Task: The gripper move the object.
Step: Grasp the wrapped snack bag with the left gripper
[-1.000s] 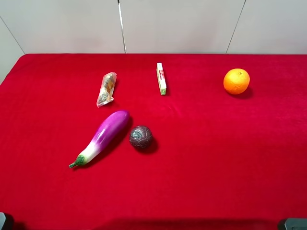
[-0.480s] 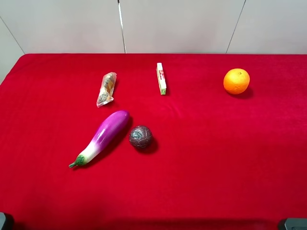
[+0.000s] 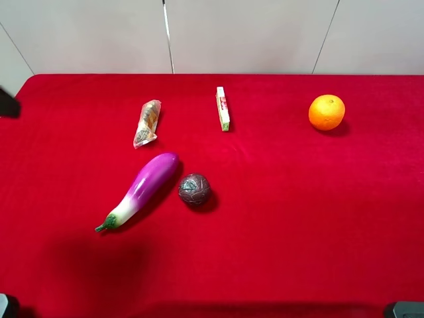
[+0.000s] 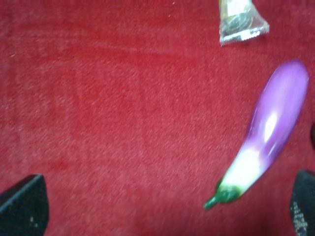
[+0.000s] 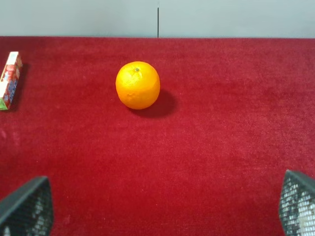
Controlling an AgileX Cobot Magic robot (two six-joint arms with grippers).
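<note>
Exterior high view, left margin: a dark part (image 3: pixel 6 103) now shows at the left edge of the counter (image 3: pixel 298 218), and a soft shadow (image 3: pixel 99 258) lies on the cloth in front of the eggplant (image 3: pixel 140 189). Neither was there half a second ago. No item on the counter has shifted. Judgement: the left arm has started its approach, and the move itself has not begun.

Left wrist view: the left fingers (image 4: pixel 23 206) stand wide apart over bare cloth, with nothing between them. The packet (image 3: pixel 147 123) lies flat toward the back left of the counter, untouched. Its crimped near end sits close to the eggplant's fat end but apart from it.

Moving rightward, the eggplant lies slantwise in front of the packet, and the dark ball (image 3: pixel 194 189) sits just beside its fat end. The thin box (image 3: pixel 223 108) stands on edge near the back centre. The orange (image 3: pixel 326 112) is far right, well apart from everything else.

Room for moving: bare cloth runs from the packet out to the left edge and back to the rear edge. The eggplant closes off the near side, so an approach from above or from the left looks cleanest. The front right of the counter and the stretch between box and orange are open — ample room for a set-down.

Right wrist view: the right fingers (image 5: pixel 27 206) are wide and empty, well short of the orange.
</note>
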